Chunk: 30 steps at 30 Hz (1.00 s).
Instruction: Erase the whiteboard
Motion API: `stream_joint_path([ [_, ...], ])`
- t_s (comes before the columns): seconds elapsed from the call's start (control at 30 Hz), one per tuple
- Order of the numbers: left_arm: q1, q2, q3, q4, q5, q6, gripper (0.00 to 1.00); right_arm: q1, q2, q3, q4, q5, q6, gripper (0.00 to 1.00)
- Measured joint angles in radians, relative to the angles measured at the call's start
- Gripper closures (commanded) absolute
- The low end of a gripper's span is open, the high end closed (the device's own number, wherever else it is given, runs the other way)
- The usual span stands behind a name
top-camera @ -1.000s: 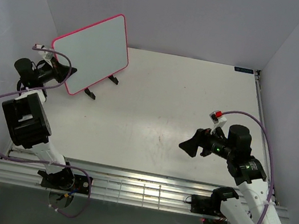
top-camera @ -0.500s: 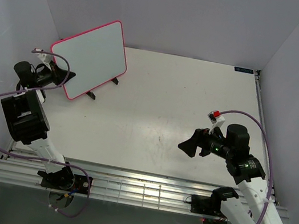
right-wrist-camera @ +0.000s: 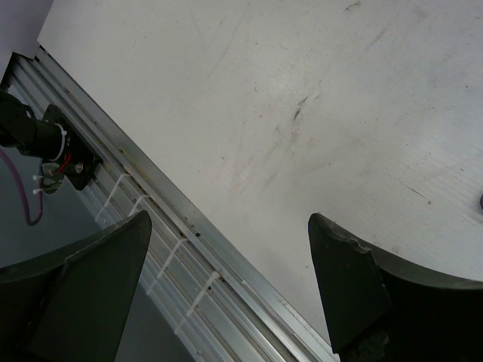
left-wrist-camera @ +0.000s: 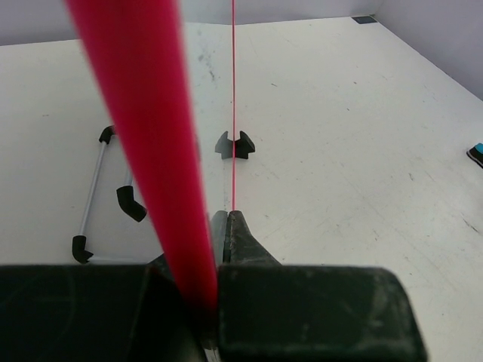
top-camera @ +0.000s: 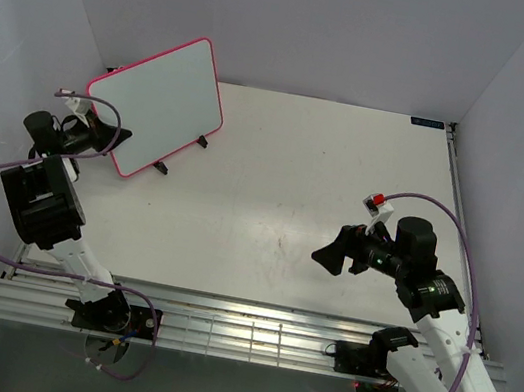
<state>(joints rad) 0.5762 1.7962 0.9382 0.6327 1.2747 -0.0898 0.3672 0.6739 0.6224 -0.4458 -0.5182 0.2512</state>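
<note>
The whiteboard [top-camera: 157, 101] is blank white with a pink-red rim and stands tilted at the table's far left. My left gripper [top-camera: 115, 137] is shut on its left edge. In the left wrist view the rim [left-wrist-camera: 143, 113] runs as a thick red blur down into the shut left gripper [left-wrist-camera: 225, 215]. I cannot tell whether the board rests on its black wire stand [left-wrist-camera: 113, 196] or hangs just over it. My right gripper [top-camera: 331, 254] hovers open over the table's near right part. The right wrist view shows that gripper [right-wrist-camera: 229, 219] with nothing between its fingers.
Two stand feet [top-camera: 158, 168] show under the board's lower edge. A small teal-and-black object [left-wrist-camera: 477, 153] lies at the right edge of the left wrist view. Grey walls close in the table on three sides. The metal rail [right-wrist-camera: 189, 249] runs along the near edge.
My left gripper and the whiteboard have shifted slightly left and toward the near side. The right arm has barely moved.
</note>
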Motion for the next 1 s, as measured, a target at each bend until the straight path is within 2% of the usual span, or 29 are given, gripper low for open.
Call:
stream_joint_path([
  [0.1, 0.014, 0.002, -0.013, 0.005, 0.005, -0.001, 0.83, 0.001, 0.001, 0.0, 0.0, 0.0, 0.0, 0.1],
  [0.23, 0.032, 0.008, -0.017, 0.011, 0.0, 0.001, 0.75, 0.002, 0.006, 0.0, 0.0, 0.0, -0.001, 0.1],
  [0.9, 0.045, 0.053, -0.043, 0.003, -0.057, -0.036, 0.57, 0.002, 0.008, 0.0, 0.0, -0.001, -0.001, 0.1],
  [0.93, 0.045, 0.055, -0.043, 0.003, -0.06, -0.04, 0.44, 0.002, 0.008, 0.0, 0.0, -0.001, -0.001, 0.1],
  [1.0, 0.045, 0.061, -0.043, 0.006, -0.074, -0.041, 0.44, 0.002, 0.008, 0.0, 0.0, -0.001, -0.001, 0.1],
])
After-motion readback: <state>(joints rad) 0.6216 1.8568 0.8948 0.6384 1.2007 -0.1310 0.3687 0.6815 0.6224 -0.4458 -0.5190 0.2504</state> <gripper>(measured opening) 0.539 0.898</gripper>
